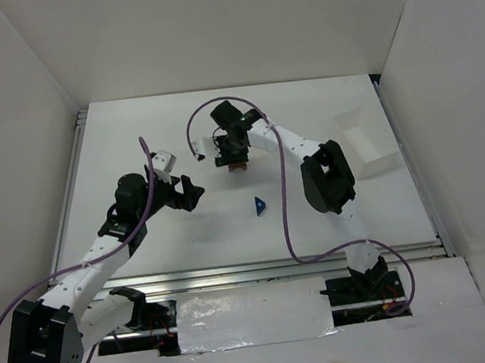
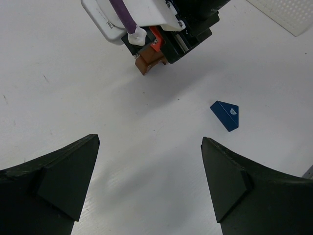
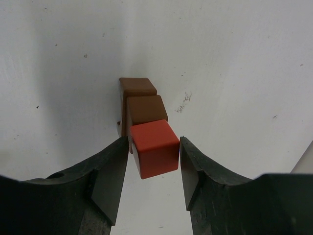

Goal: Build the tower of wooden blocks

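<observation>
The tower stands at the table's middle back (image 1: 237,165): in the right wrist view two brown blocks (image 3: 145,107) are stacked with a red cube (image 3: 154,149) on top. My right gripper (image 3: 154,143) reaches down over the stack, its fingers opening on both sides of the red cube. In the left wrist view the stack (image 2: 149,61) shows under the right gripper. A blue triangular wedge (image 1: 261,205) lies alone on the table in front of the tower, also seen from the left wrist (image 2: 226,114). My left gripper (image 1: 193,192) is open and empty, hovering left of the wedge.
A white rectangular tray (image 1: 365,147) stands at the right side of the table; its corner shows in the left wrist view (image 2: 288,14). White walls enclose the table on three sides. A purple cable loops along each arm.
</observation>
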{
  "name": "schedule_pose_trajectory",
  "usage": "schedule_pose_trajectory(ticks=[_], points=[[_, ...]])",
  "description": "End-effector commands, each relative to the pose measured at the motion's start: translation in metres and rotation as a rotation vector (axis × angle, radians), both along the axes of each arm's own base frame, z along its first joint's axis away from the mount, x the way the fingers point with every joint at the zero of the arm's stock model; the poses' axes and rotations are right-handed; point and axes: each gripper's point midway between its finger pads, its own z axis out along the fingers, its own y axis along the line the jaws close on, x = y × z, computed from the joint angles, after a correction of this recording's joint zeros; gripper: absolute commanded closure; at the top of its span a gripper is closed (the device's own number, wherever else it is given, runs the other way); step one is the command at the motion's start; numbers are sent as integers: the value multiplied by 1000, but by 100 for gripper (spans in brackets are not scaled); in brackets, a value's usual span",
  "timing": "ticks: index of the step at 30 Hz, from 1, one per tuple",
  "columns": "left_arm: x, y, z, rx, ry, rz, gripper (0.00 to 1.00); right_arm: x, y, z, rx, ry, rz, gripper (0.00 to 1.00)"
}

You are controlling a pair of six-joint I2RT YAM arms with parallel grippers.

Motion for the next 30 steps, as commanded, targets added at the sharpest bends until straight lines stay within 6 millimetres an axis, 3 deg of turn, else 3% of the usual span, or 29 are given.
schedule_pose_trajectory(ticks=[1, 13, 15, 17, 18, 23, 26, 29, 30], points=[[2, -5, 13, -7, -52, -26, 1, -2, 7, 25, 42, -39, -2, 46], [2, -5, 13, -8, -52, -27, 1, 2, 12, 36, 91, -63, -21, 40], [2, -5, 13, -10, -52, -24, 1, 0, 14, 39, 109, -61, -8, 28], [2, -4, 14, -11, -56, -20, 1, -1, 20, 50, 146, -86, 6, 1], [2, -4, 12, -10, -53, -20, 1, -4, 17, 46, 145, -80, 6, 0], [1, -6, 13, -10, -55, -27, 1, -10, 14, 71, 196, -148, 25, 0], [1, -7, 12, -9, -54, -30, 1, -18, 11, 74, 196, -131, 28, 0], [1, -5, 13, -6, -56, -23, 1, -23, 7, 87, 232, -146, 9, 0], [1, -6, 14, -5, -56, -23, 1, -24, 3, 103, 268, -163, -6, 0]])
